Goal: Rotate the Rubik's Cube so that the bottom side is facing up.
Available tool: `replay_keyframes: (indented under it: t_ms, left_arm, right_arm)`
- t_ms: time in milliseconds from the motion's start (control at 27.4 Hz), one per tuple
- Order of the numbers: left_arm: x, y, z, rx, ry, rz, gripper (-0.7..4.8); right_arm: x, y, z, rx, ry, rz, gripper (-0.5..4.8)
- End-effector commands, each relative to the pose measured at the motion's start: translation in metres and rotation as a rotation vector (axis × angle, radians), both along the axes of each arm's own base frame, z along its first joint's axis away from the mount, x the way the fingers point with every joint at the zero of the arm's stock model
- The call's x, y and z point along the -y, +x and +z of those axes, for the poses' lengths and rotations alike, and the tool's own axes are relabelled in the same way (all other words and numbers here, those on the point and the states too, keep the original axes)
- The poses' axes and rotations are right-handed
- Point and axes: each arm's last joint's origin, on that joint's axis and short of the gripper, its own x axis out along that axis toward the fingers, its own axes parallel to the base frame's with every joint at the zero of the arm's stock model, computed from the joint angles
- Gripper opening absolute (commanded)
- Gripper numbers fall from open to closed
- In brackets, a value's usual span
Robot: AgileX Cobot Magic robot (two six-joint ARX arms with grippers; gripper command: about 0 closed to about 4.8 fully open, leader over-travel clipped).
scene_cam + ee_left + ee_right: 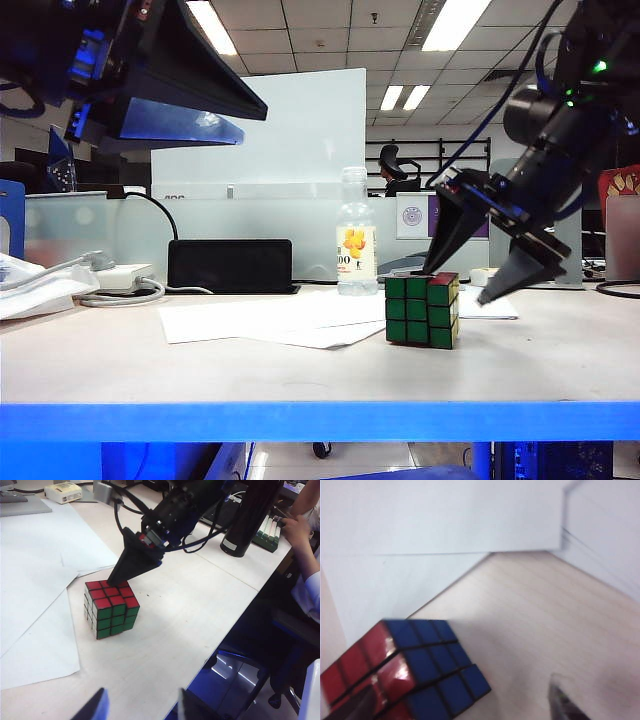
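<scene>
Resting on the desk, the Rubik's Cube is found upright beside loose paper sheets, just in front of a clear water bottle. A red face is turned up, with green and yellow faces on the sides seen in the exterior view. The right gripper is positioned over the cube, its fingers spread wide; one fingertip is at the red top's edge, the other is clear of the cube, and nothing is held. The left gripper is held well apart and raised, its fingers only partly open and empty. Whether the flip is already made cannot be told; the cube is judged released or not yet grasped.
</scene>
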Motion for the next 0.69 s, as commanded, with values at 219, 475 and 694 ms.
replay_keyframes:
  t_ms: [219, 475, 694]
  left_arm:
    - [0.000, 0.000, 0.001, 0.006, -0.007, 0.001, 1.85]
    - [0.000, 0.000, 0.001, 0.005, -0.007, 0.000, 1.85]
    - [0.000, 0.000, 0.001, 0.004, -0.002, 0.000, 1.85]
  right_arm:
    - [-0.014, -0.014, 0.044, 0.260, -0.109, 0.185, 4.79]
    - [-0.014, -0.027, 0.038, 0.202, -0.210, 0.294, 4.79]
    - [-0.025, -0.032, 0.038, 0.188, -0.197, 0.348, 4.79]
